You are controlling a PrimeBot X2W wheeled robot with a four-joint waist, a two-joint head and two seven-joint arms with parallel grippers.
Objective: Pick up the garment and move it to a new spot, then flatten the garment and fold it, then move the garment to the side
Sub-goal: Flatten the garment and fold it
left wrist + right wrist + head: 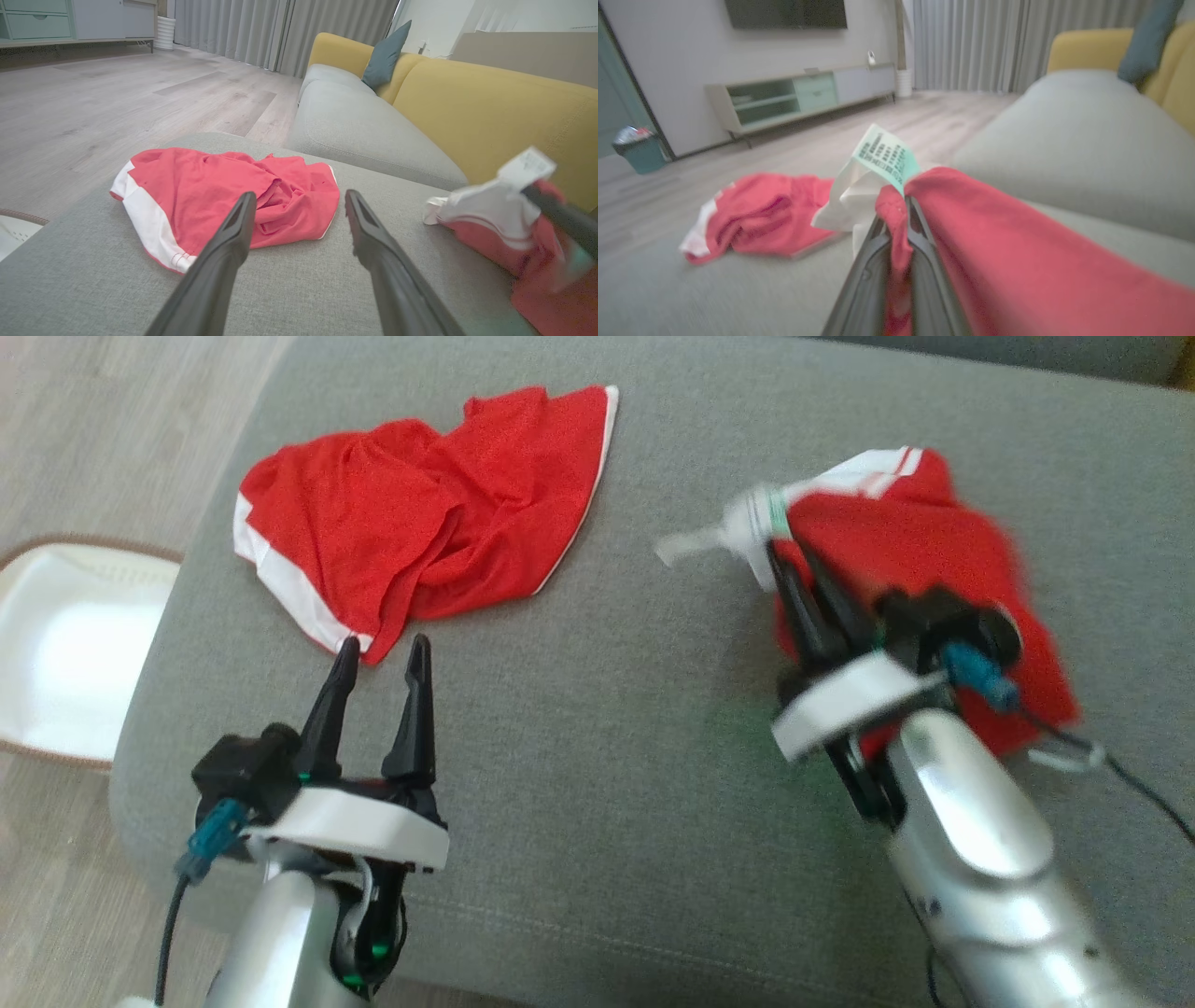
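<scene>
the garment (934, 551), thin red knit with a white striped band, lies bunched at the right of the grey woven cushion (607, 728). the right claw (778, 558) is pinched tight on its left edge, fingers pointing far and left, with the silver forearm slanting in from the near right. this part of the head view is blurred. the right wrist view shows red cloth squeezed between the fingers and a pale green printed label (885, 156) standing above the tips. a second red garment (420, 523) with white trim lies crumpled at the far left. the left claw (385, 644) stands wide and empty, one tip just beside that cloth's near corner. the left wrist view adds a yellow sofa back (490, 107) and a teal pillow (385, 53).
</scene>
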